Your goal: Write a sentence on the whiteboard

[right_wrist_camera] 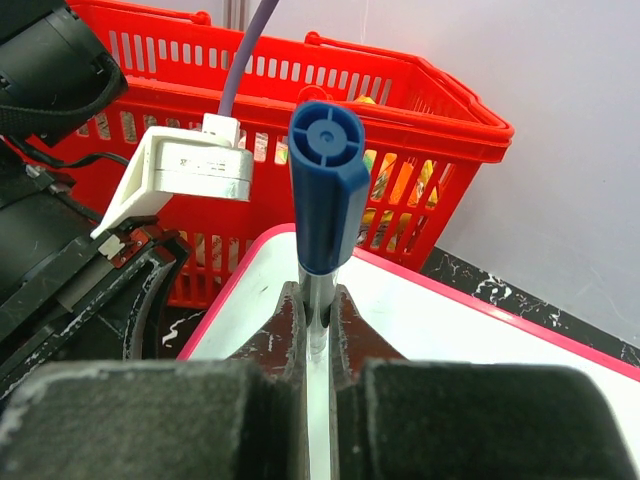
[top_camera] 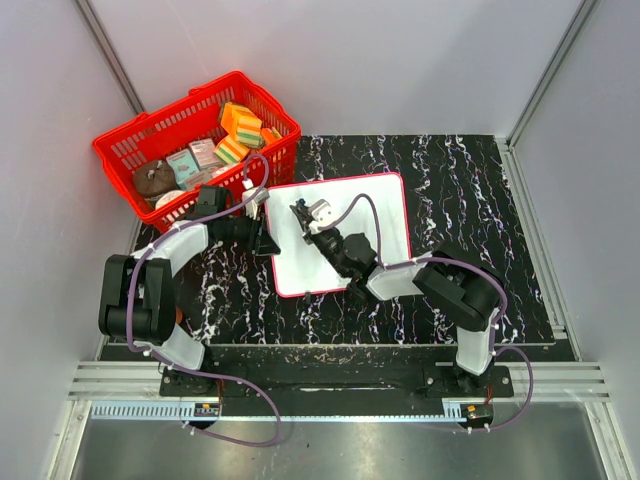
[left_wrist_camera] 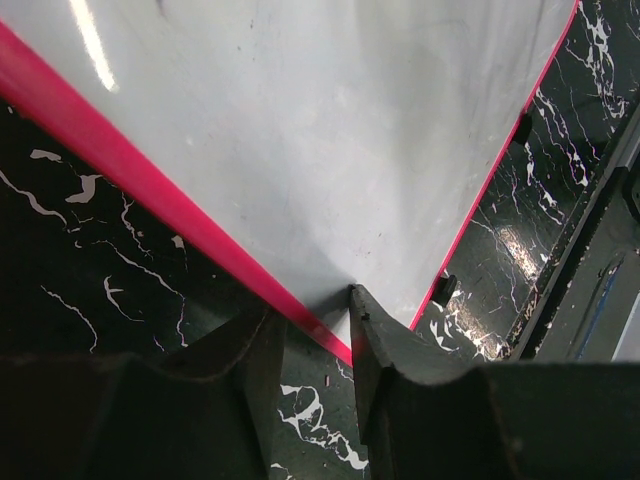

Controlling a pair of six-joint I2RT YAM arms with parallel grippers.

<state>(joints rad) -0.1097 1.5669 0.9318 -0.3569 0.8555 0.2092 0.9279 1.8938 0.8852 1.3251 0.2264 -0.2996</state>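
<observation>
The whiteboard (top_camera: 360, 210), white with a thin red frame, lies tilted on the black marbled table. No blue writing shows on it in any view. My left gripper (top_camera: 268, 240) is at the board's left edge. In the left wrist view its jaws (left_wrist_camera: 308, 305) stand a little apart astride the red frame near a corner, with one fingertip (left_wrist_camera: 358, 300) on the white surface (left_wrist_camera: 330, 130). My right gripper (top_camera: 302, 215) hovers over the board's left part. In the right wrist view it (right_wrist_camera: 318, 295) is shut on a marker (right_wrist_camera: 325, 190) with a blue end, above the board (right_wrist_camera: 450, 330).
A red basket (top_camera: 120, 140) full of small packets stands at the back left, just beyond the board; it fills the background of the right wrist view (right_wrist_camera: 440, 130). The board's two black feet (left_wrist_camera: 445, 290) show on its near edge. Grey walls enclose the table.
</observation>
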